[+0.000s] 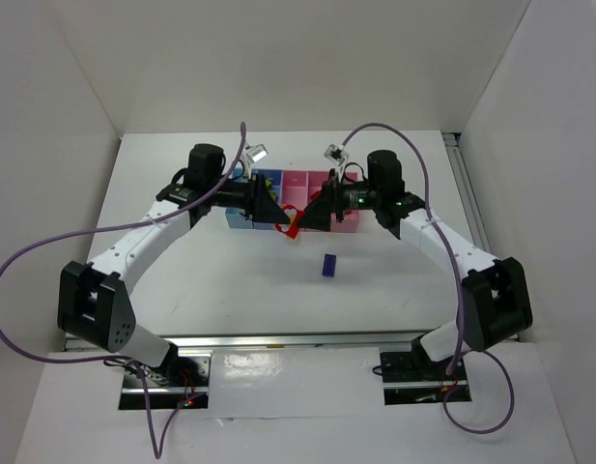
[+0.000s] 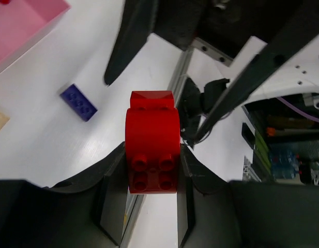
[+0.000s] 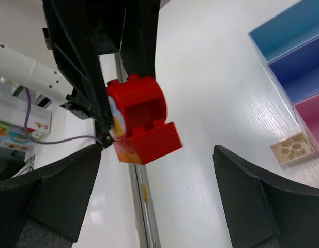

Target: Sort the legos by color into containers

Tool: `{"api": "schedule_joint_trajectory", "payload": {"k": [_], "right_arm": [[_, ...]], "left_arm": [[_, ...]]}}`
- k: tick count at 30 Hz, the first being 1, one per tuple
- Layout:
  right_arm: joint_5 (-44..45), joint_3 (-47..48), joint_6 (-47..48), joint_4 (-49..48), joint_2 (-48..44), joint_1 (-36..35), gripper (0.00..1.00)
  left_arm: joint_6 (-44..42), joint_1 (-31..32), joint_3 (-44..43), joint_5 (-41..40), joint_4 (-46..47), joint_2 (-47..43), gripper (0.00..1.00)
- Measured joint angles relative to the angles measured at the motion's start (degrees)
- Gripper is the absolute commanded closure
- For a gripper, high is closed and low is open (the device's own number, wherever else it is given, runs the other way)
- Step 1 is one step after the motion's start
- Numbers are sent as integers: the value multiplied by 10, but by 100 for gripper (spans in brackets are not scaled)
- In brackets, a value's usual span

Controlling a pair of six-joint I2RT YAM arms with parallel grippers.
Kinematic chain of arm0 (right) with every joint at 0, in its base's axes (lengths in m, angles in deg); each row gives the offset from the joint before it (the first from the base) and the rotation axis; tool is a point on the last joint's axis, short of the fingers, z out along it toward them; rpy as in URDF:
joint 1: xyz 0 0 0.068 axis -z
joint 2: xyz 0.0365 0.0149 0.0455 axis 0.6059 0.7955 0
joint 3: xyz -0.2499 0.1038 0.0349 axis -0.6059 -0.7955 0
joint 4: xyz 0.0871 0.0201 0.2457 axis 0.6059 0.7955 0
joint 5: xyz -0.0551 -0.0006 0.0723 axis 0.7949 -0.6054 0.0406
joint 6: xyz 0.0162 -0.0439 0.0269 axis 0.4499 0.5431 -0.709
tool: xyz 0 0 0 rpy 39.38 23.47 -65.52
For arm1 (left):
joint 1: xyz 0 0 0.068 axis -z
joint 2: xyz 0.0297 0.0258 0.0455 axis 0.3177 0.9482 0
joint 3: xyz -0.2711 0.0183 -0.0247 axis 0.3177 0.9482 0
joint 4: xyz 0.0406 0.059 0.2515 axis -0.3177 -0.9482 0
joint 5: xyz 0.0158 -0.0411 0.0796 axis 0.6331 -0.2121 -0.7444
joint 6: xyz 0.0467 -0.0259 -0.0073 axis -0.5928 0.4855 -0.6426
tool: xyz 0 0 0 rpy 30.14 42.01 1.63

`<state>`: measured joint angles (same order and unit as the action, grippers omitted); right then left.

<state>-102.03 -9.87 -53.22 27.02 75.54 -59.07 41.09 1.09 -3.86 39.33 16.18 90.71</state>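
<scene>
Red lego, long axis running out along the left fingers clamping it; right fingers spread apart.

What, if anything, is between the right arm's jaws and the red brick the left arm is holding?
Nothing visible. In the right wrist view the red brick hangs in open air ahead of the right gripper, whose jaws are spread wide. Only the left gripper touches it, clamping its sides.

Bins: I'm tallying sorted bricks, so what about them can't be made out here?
Top view: left arm and right arm cover most of the bins; contents too small.
Left wrist: frame edge cuts off the pink bin.
Right wrist: frame edge cuts off all bins; insides mostly unseen.
</scene>
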Motion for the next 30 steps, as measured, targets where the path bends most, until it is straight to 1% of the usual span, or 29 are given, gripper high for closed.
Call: {"api": "schedule_joint_trajectory", "payload": {"k": [3, 5, 6, 7, 9, 10, 12, 13, 14, 16, 17, 20, 21, 22, 24, 30], "right_arm": [[-20, 4, 5, 1, 12, -1, 5], [-29, 6, 6, 1, 21, -1, 9], [-37, 6, 5, 0, 23, -1, 13], [-43, 6, 3, -2, 24, -1, 22], [-56, 5, -3, -15, 24, -1, 30], [-63, 5, -12, -23, 24, -1, 37], [-75, 0, -30, -54, 24, -2, 46], [-82, -5, -42, -73, 24, -2, 54], [-86, -9, -52, -87, 24, -2, 60], [-97, -20, -84, -113, 24, -2, 67], [-102, -25, -97, -124, 24, -1, 75], [-103, -33, -118, -148, 24, -1, 83], [-100, -36, -122, -149, 24, 0, 90], [-94, -38, -124, -149, 24, 2, 91], [-80, -43, -129, -145, 24, 6, 91], [53, -66, -121, -106, 20, 41, 91]], "left_arm": [[2, 0, 0, 38, 27, 1, 100], [2, 0, 0, 54, 40, 1, 100], [2, 0, 0, 56, 44, 1, 100], [2, 0, 1, 59, 48, 3, 100], [5, 0, 2, 66, 57, 5, 100], [9, -1, 2, 68, 62, 7, 100], [16, -3, 3, 72, 71, 7, 100], [17, -4, 3, 73, 76, 8, 100], [17, -5, 3, 74, 80, 8, 100], [13, -6, 3, 80, 88, 8, 100], [12, -6, 3, 83, 91, 9, 100], [13, -7, 3, 91, 92, 14, 100], [13, -8, 3, 93, 92, 17, 100], [13, -9, 3, 93, 92, 20, 100], [14, -12, 3, 87, 92, 24, 100], [39, -45, 3, 72, 90, 33, 100]]}}
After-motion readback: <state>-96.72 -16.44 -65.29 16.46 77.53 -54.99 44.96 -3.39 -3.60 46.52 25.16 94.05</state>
